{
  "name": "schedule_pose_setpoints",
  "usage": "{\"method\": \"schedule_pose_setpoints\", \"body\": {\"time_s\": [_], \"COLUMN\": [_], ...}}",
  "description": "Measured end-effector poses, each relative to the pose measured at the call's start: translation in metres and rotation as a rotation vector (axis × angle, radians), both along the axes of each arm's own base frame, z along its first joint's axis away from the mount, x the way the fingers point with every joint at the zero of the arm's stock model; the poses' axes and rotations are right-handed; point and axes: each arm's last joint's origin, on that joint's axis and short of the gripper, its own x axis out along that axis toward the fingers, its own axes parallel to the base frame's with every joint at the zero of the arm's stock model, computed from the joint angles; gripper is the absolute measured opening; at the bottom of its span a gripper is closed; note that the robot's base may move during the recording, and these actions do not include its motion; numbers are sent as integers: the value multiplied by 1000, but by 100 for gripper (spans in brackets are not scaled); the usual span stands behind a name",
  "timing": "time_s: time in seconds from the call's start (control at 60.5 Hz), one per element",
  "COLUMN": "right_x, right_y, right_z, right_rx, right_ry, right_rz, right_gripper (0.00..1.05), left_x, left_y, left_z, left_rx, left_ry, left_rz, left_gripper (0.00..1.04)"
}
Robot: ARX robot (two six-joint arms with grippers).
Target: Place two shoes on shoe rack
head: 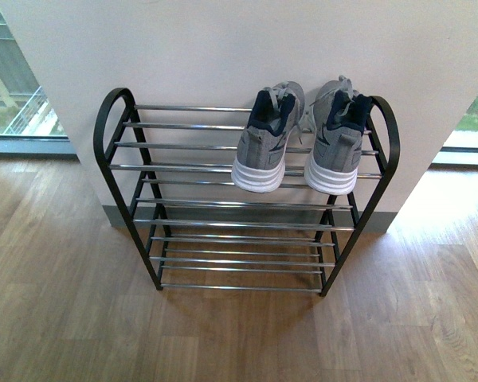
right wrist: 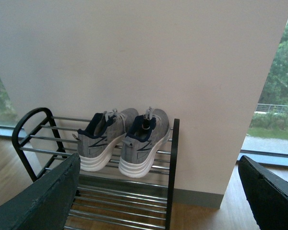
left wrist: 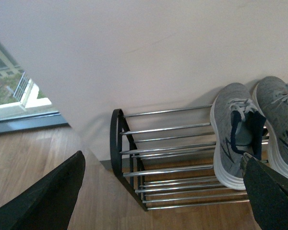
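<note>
shoe rack [head: 183, 167]: black arched side frames, chrome bars, four tiers. stands at 12 o'clock from the robot, back against a white wall [head: 223, 48], feet on a wood floor [head: 64, 318].

left sneaker [head: 267, 139]: grey knit, thick white sole, dark navy lining. sits on the top tier, toward the 3 o'clock end of the rack. toe points to 12 o'clock at the wall, heel to 6 o'clock at the front bars.

right sneaker [head: 338, 139]: same make, same heading. lies just beside the first on its 3 o'clock side, close to the arched side frame at that end. the two are side by side with a narrow gap between the soles. seen from the front camera, the pair is at about 1 o'clock from the middle of the frame.

left gripper [left wrist: 162, 160]: its two dark fingers [left wrist: 48, 196] are spread wide, nothing between them. it is well apart from the rack, and part of the rack and the left sneaker show in the gap.

right gripper [right wrist: 158, 160]: fingers [right wrist: 43, 196] likewise spread wide, holding nothing, well apart from the rack. the sneakers show between them.

windows [head: 16, 72] flank the wall at 9 and 3 o'clock.
</note>
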Motion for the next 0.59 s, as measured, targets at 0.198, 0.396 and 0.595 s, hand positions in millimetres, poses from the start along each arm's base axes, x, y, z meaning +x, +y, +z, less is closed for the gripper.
{"method": "schedule_pose_setpoints", "body": {"time_s": [0.198, 0.396, 0.595], "right_x": [0, 0, 0], "right_y": [0, 0, 0], "right_z": [0, 0, 0], "right_rx": [0, 0, 0], "right_ry": [0, 0, 0], "right_rz": [0, 0, 0], "right_gripper": [95, 95, 95], "left_x": [-35, -53, -83], "left_y": [24, 49, 79], "left_z": [3, -15, -35], "left_rx": [-93, -146, -139], "left_ry": [-31, -303, -335], "left_rz": [92, 97, 108], "left_gripper": [95, 67, 33]}}
